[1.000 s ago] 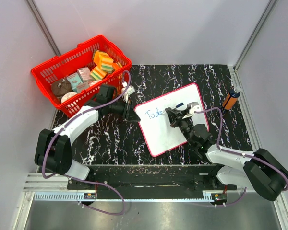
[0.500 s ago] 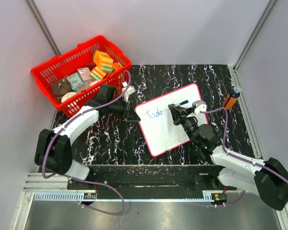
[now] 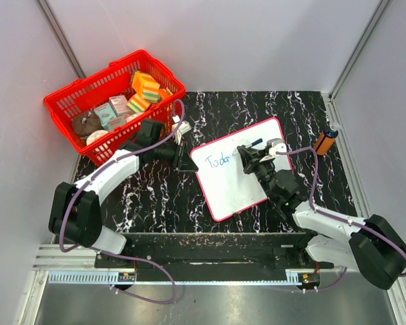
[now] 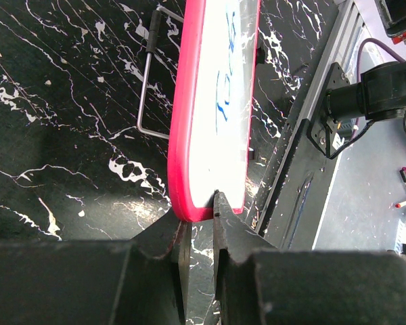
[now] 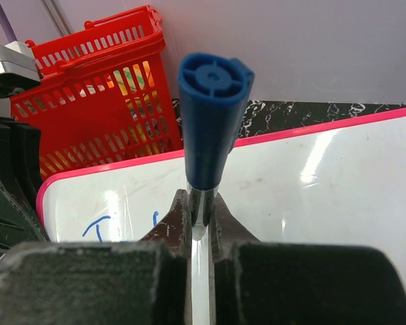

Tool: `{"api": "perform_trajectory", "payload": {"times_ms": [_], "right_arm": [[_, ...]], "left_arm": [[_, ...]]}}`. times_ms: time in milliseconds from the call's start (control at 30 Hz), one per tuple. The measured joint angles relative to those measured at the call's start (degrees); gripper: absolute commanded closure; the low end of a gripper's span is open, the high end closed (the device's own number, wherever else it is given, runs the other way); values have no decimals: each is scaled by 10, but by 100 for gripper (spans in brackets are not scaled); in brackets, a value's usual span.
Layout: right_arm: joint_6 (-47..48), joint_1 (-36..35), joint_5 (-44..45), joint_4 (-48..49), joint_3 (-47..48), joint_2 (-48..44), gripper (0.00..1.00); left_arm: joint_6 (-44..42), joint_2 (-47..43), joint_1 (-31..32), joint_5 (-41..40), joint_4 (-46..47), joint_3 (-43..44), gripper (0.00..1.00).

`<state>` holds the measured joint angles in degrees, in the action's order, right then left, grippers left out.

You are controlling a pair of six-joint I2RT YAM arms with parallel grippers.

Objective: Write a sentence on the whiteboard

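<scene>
1. Arms both reach from the near edge toward mid-bench. The left stretches forward and to the right in a long bend. The right folds at the elbow and leans forward-left, wrist roughly level.
2. Left end effector [image 4: 201, 215] is clenched on the board [image 3: 238, 193], its fingers pinching the pink rim at the left edge. The board runs rightward from those fingers, tilted up off the bench [image 3: 155, 196].
3. Right end effector [image 5: 200, 217] grasps a blue marker [image 5: 210, 112], barrel pinched between the fingers and butt end pointing up at the wrist camera.
4. Board surface lies directly beneath the right end effector. Whether the marker's tip touches it is hidden.
5. Writing [image 3: 218, 161], blue and reading "Toda", sits just left of the right end effector, between the two end effectors.
6. Red basket [image 3: 115, 101] stands beyond the left end effector, off the board.
</scene>
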<state>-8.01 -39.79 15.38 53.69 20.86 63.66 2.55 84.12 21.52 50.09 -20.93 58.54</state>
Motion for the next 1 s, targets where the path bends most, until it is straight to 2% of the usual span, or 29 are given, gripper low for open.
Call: {"api": "perform_trajectory", "payload": {"times_ms": [600,1000], "right_arm": [[-20,1,-5,41,5,44,100],[-20,1,-5,31,-14,19,100]], "left_arm": [[0,0,0,-4,-1,0,100],[-1,0,4,-8,0,2,100]]}}
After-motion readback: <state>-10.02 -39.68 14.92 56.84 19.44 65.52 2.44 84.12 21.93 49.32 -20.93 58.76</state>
